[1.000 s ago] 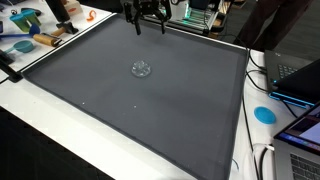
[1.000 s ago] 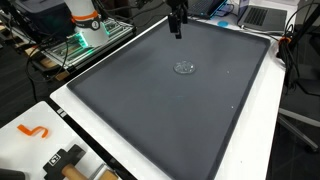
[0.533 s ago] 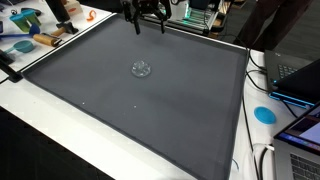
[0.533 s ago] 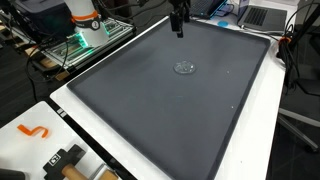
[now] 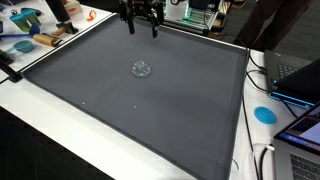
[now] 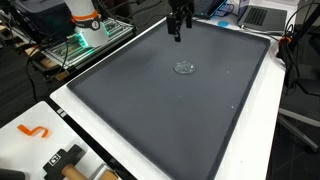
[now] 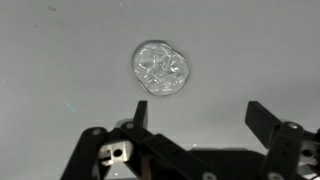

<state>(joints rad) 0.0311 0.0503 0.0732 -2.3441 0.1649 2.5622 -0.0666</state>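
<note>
Starting at the left in an exterior view, we see a few tools lying on the white table, just off the corner of the dark grey mat. Moving right, we find the gripper hanging above the mat's far edge, its two fingers spread wide and holding nothing. Nearer the mat's middle, well apart from the gripper, the small crumpled clear piece lies flat on the mat. Further right, past the mat's edge, we make out a blue disc on the table.

In an exterior view, we pass an orange hook on the table at the left, then reach the clear piece on the mat, with the gripper up beyond it near the far edge.

In the wrist view, the clear piece sits about midway across, ahead of the gripper and closer to the finger on the left, touching neither finger.
</note>
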